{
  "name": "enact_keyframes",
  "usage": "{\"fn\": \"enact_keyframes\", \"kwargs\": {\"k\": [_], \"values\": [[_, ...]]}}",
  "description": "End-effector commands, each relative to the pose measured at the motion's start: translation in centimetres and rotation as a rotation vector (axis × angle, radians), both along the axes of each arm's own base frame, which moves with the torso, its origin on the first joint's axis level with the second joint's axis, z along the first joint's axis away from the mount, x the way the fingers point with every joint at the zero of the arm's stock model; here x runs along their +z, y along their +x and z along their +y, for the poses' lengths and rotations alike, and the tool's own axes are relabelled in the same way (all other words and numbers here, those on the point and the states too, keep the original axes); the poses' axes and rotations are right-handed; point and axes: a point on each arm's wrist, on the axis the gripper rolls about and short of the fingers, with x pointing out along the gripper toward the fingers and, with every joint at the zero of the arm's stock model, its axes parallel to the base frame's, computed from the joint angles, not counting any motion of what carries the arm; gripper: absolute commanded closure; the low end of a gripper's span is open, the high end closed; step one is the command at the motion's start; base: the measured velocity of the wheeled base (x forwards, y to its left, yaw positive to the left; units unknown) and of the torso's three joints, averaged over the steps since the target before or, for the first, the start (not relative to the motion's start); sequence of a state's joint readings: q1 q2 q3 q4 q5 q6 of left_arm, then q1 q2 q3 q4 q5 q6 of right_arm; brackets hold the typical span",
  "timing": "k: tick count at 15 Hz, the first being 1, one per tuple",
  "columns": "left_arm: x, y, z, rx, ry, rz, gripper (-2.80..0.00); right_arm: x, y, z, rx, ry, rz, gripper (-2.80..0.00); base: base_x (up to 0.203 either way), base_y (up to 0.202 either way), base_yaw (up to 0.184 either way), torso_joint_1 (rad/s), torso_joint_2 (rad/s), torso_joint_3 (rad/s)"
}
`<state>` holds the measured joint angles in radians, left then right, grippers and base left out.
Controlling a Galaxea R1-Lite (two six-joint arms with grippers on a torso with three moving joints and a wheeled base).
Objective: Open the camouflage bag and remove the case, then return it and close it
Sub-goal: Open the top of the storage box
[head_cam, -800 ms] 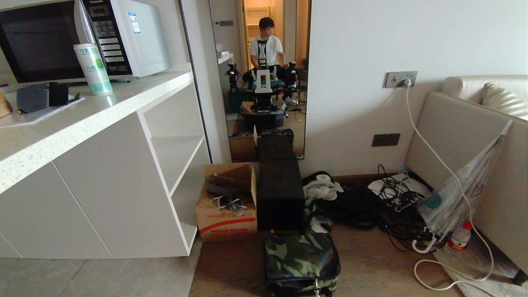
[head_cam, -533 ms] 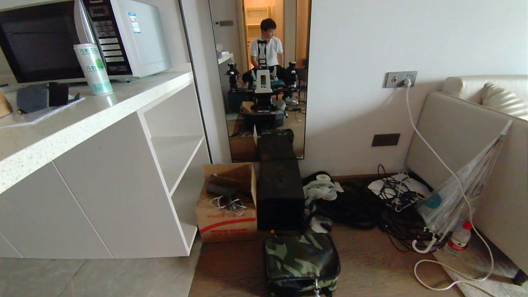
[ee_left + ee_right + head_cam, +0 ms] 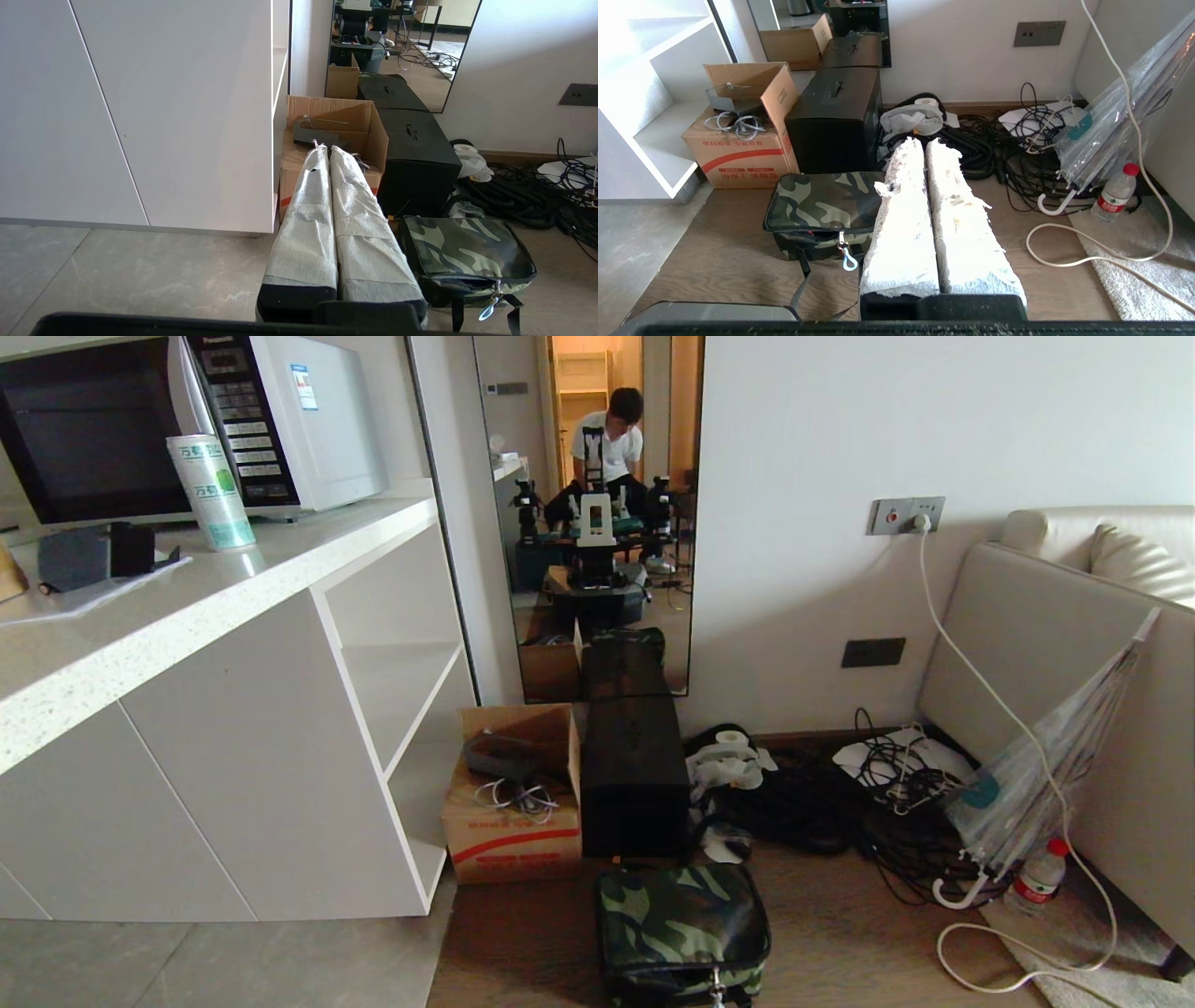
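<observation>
Camouflage bag [image 3: 681, 926] zipped shut on the wood floor, just before a tall black box [image 3: 634, 775], cardboard box [image 3: 512, 803] alongside, left gripper [image 3: 329, 150] and right gripper [image 3: 923, 143] both closed, empty, held above the floor.

- The left hand [image 3: 329, 148] hung low and pointed forward, its two white-wrapped fingers [image 3: 306, 224] pressed together along their full length, with nothing between them.
- The right hand [image 3: 923, 142] was posed likewise, its wrapped fingers [image 3: 903, 224] closed flat against each other (the wrapping frayed at the tips) and empty.
- Neither arm showed in the head view.
</observation>
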<state>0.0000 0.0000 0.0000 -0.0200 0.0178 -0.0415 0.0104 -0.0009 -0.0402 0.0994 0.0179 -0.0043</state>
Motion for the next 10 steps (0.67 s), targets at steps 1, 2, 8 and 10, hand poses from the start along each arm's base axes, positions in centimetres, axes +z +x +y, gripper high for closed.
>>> {"fn": "enact_keyframes", "kwargs": {"k": [1, 2, 8, 10], "values": [[-0.24, 0.07, 0.0, 0.001, 0.0, 0.008, 0.0, -0.01, 0.01, 0.0, 0.001, 0.0, 0.002, 0.0, 0.0, 0.0, 0.0, 0.0, 0.0, 0.0], [-0.26, 0.07, 0.0, 0.001, -0.001, 0.009, 0.0, -0.01, 0.01, 0.0, 0.001, 0.0, 0.002, 0.0, 0.0, 0.0, 0.0, 0.0, 0.0, 0.0], [-0.25, 0.07, 0.0, 0.001, -0.001, 0.009, 0.0, -0.01, 0.01, 0.0, 0.001, 0.0, 0.002, 0.0, 0.0, 0.0, 0.0, 0.0, 0.0, 0.0], [-0.26, 0.07, 0.0, 0.001, -0.001, 0.009, 0.0, -0.01, 0.01, 0.0, 0.001, 0.0, 0.002, 0.0, 0.0, 0.0, 0.0, 0.0, 0.0, 0.0]]}}
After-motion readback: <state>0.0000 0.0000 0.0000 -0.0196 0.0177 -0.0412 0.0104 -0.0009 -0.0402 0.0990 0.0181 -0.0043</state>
